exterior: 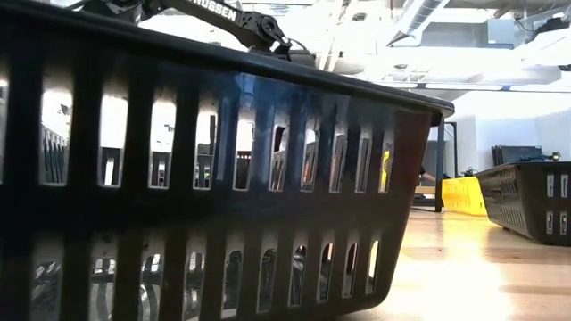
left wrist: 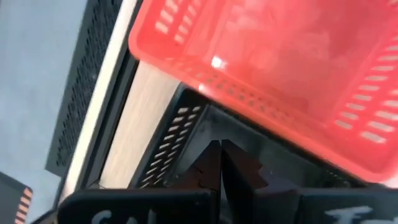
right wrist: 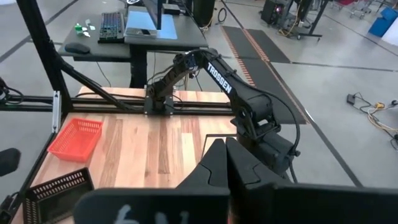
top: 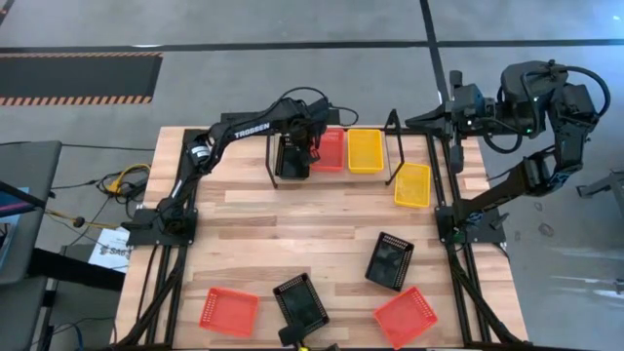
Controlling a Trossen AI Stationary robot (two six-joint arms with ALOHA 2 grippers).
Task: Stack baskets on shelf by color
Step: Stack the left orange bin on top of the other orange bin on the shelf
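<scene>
On the shelf (top: 394,136) at the table's far side lie a black basket (top: 292,160), a red basket (top: 331,149) and a yellow basket (top: 366,150), side by side. My left gripper (left wrist: 221,155) is shut and points down over the black basket (left wrist: 177,127), beside the red one (left wrist: 273,68). Another yellow basket (top: 412,184) lies just right of the shelf. Two black baskets (top: 390,260) (top: 300,302) and two red ones (top: 229,310) (top: 405,316) rest flat on the near half of the table. My right gripper (right wrist: 225,155) is shut, held high at the far right. My left gripper's shut fingers (left wrist: 208,168) come from above, pointing down into the black basket near its rim (left wrist: 186,112) beside the red basket. I cannot tell whether they touch it.
A black tube frame (top: 458,244) edges the table's left and right sides. In the low view the near black basket (exterior: 223,178) fills most of the picture. Bare wood (top: 292,224) lies in the table's middle.
</scene>
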